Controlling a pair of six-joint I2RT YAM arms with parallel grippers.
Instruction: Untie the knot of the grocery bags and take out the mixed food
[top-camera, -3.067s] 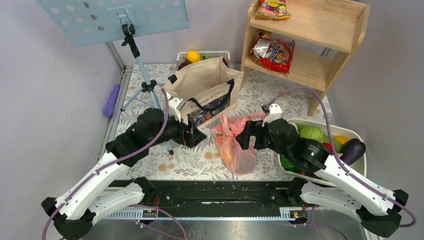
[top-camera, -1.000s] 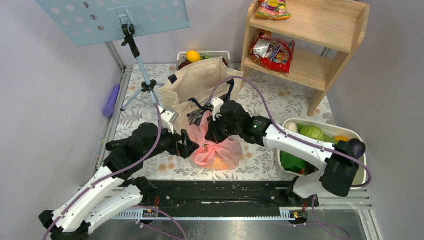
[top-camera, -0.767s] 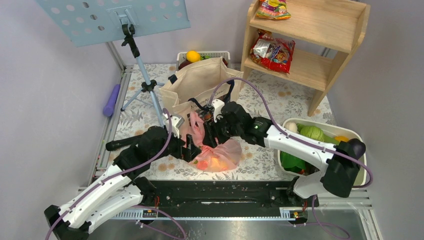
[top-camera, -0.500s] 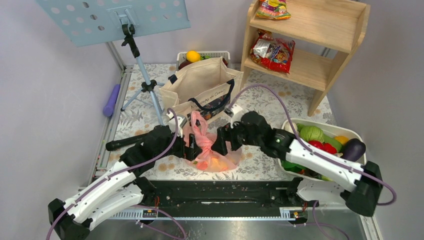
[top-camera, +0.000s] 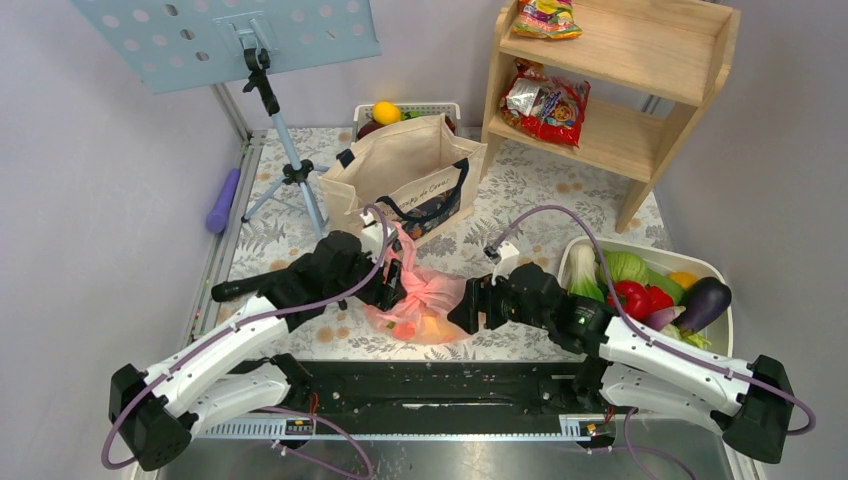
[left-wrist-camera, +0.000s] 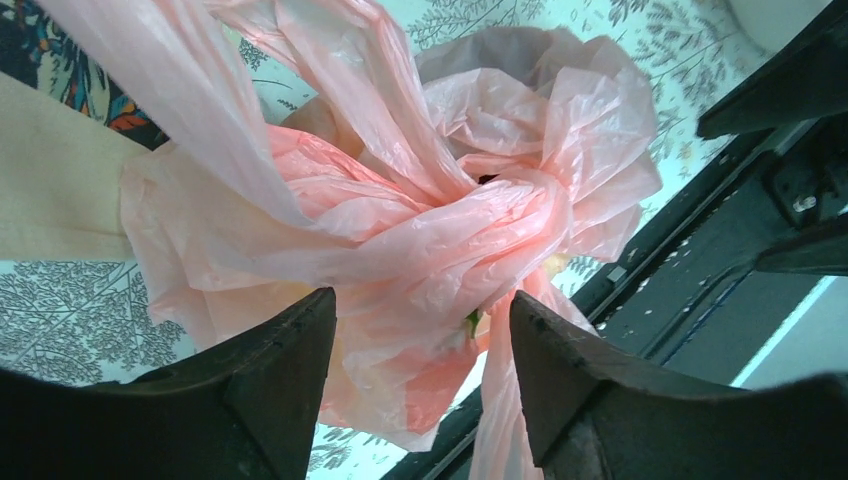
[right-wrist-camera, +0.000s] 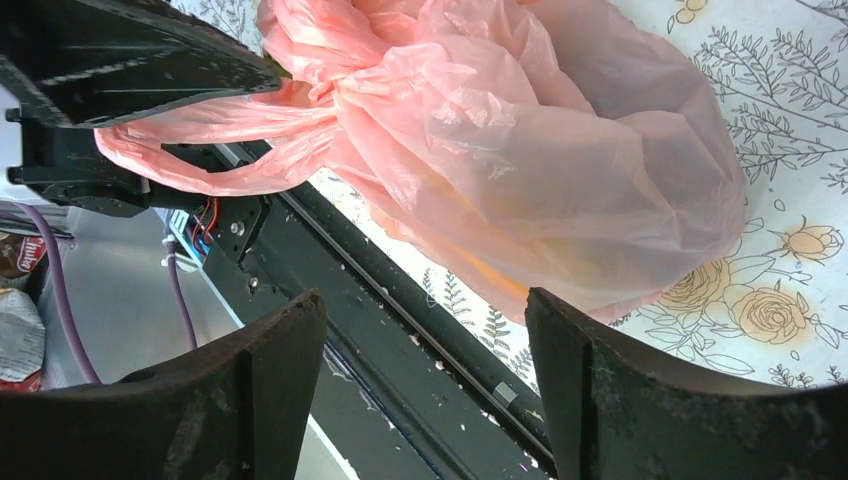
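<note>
One pink grocery bag (top-camera: 430, 310) lies on the floral table between my two grippers. Its knot (top-camera: 418, 290) is tied, and loose handle loops rise toward the tote. In the left wrist view the knot (left-wrist-camera: 490, 215) sits just ahead of my open left gripper (left-wrist-camera: 420, 305), with pink plastic between the fingers. My left gripper (top-camera: 393, 285) is at the bag's left side. My right gripper (top-camera: 465, 310) is open and empty at the bag's right side; its view shows the bag's bulging body (right-wrist-camera: 540, 150). Food shows only as orange and green tints through the plastic.
A beige canvas tote (top-camera: 405, 180) stands just behind the bag. A white tub (top-camera: 720, 335) of vegetables is on the right. A wooden shelf (top-camera: 640, 120) with snack packets stands far right. A music stand (top-camera: 285, 150) and a purple object (top-camera: 222, 200) are on the left.
The right arm carried the bag left to the table's middle, let go and drew back to the right. The left gripper moved down to the knot.
</note>
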